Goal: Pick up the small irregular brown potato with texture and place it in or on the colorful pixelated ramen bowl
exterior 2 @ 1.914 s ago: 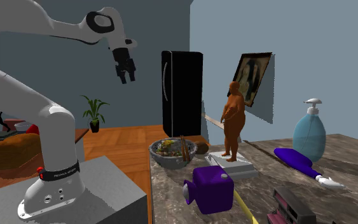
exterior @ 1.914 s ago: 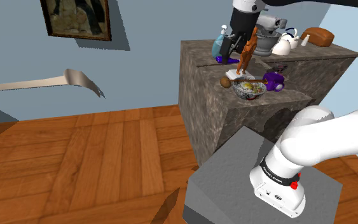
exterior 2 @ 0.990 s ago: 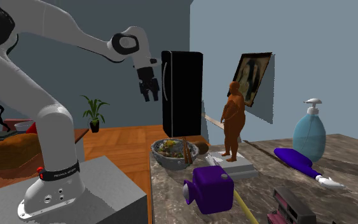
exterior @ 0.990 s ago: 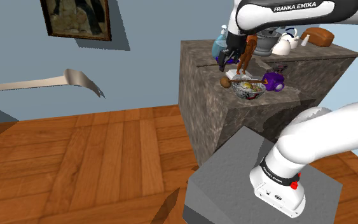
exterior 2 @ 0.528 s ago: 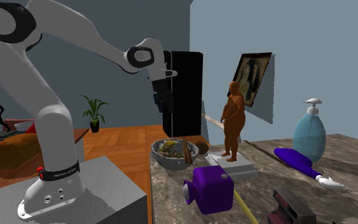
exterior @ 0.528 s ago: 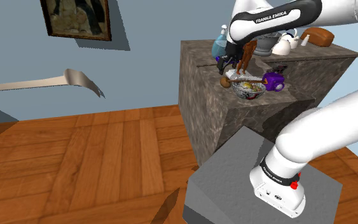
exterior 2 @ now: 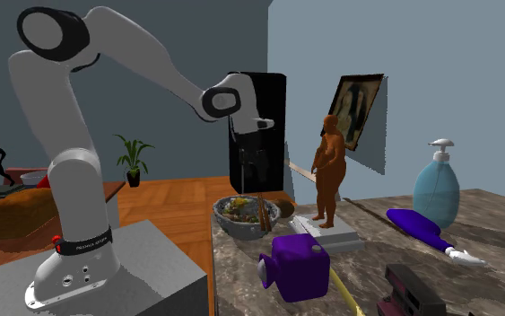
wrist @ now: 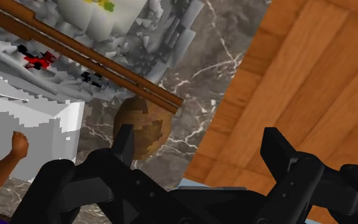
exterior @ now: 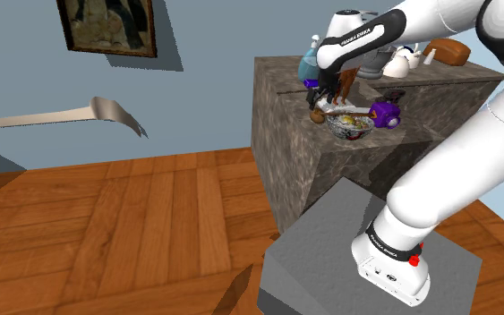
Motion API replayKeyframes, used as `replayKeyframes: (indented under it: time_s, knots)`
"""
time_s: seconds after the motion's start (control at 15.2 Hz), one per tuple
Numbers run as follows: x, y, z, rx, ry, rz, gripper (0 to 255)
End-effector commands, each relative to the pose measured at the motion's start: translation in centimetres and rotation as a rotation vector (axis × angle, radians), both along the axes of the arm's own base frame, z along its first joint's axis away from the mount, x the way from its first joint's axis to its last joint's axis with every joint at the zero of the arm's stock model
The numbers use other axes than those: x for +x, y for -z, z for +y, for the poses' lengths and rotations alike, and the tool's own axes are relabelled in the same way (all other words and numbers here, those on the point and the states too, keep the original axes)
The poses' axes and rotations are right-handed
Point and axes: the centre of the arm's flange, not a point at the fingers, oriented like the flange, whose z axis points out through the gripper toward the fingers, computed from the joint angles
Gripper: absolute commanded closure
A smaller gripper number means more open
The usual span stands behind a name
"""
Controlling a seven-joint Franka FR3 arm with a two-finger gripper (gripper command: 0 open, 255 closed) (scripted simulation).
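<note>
Rising from the grey stand (exterior: 366, 237) at five o'clock in the shoulder view, the white arm (exterior: 460, 170) bends over at one o'clock and points down at the outer edge of the marbled bench (exterior: 308, 170). The jaws hang low there, spread wide, holding nothing. In the wrist view one of the fingers (wrist: 124, 145) overlaps the flank of the brown, mottled potato (wrist: 144, 124); whether it touches I cannot tell. The other finger shows against the wooden floor (wrist: 311, 76), past the bench's edge. The potato lies on the bench close to that edge, with bare marble between it and the drop. Past the edge the floor spreads wide toward nine o'clock in the shoulder view.

Just behind the potato stands the ramen bowl (wrist: 152, 44), blocky and many-coloured, with two brown chopsticks (wrist: 95, 63) laid across it; their ends overlap the potato's far side in the wrist view. In the shoulder view the potato sits just beside the bowl, at its nine o'clock. On the potato's inner side the white base (wrist: 25, 127) of an orange-brown figurine (exterior 2: 329, 171) stands near, leaving a narrow strip of marble. A purple block (exterior: 385, 113) sits at the bowl's three o'clock in the shoulder view. Farther back lie a purple brush (exterior 2: 425, 229) and a blue soap dispenser (exterior 2: 436, 190), and past the bench stand a black fridge (exterior 2: 273, 162) and a framed painting (exterior: 106, 25) on the blue wall (exterior: 205, 89).
</note>
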Motion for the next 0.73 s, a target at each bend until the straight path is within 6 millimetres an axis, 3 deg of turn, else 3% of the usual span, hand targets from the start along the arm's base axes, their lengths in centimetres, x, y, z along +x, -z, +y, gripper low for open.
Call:
replayKeyframes:
  time_s: [0.0,0.26,0.66]
  knots:
    - [0.5,1.5,-2.2,0.003,0.02,-0.001,0]
    - [1.8,4.7,-6.3,0.011,0.058,-0.002,0]
    - [2.1,7.9,-6.7,0.011,0.058,-0.002,0]
